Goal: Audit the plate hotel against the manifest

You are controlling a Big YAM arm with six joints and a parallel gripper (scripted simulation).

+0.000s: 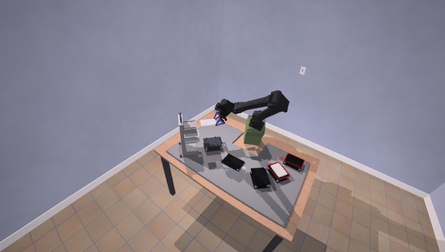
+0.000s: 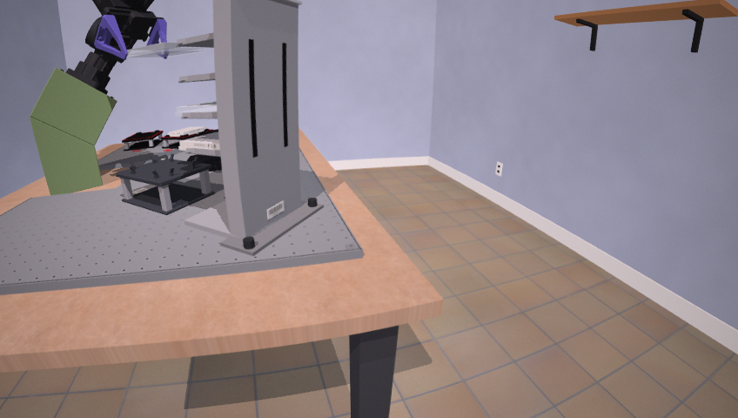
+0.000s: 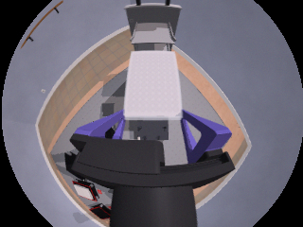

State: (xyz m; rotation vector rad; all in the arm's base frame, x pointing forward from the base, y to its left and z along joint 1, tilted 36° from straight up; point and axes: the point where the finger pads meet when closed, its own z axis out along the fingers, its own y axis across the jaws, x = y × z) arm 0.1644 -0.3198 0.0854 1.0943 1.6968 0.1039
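Note:
My gripper (image 1: 219, 119) (image 2: 131, 36) (image 3: 152, 113) grips the near end of a white plate (image 1: 207, 122) (image 2: 155, 50) (image 3: 151, 85) between its purple fingers. It holds the plate level in the air, at the height of the top shelf and just in front of the grey plate hotel H1 (image 1: 187, 134) (image 2: 256, 118) (image 3: 153, 15). The plate's far end points at the hotel. In the exterior view white plates show on a lower shelf (image 2: 197, 110) and on the bottom shelf (image 2: 200, 144). No label can be read.
A dark raised nest (image 1: 212, 143) (image 2: 160, 178) stands in front of the hotel. Two black nests (image 1: 232, 161) (image 1: 260, 177) lie mid-deck. A red-rimmed nest (image 1: 270, 165) holds a white plate (image 1: 278, 170), and a second red-rimmed nest (image 1: 293, 160) lies beside it. The green arm base (image 1: 253, 132) (image 2: 67, 134) stands behind.

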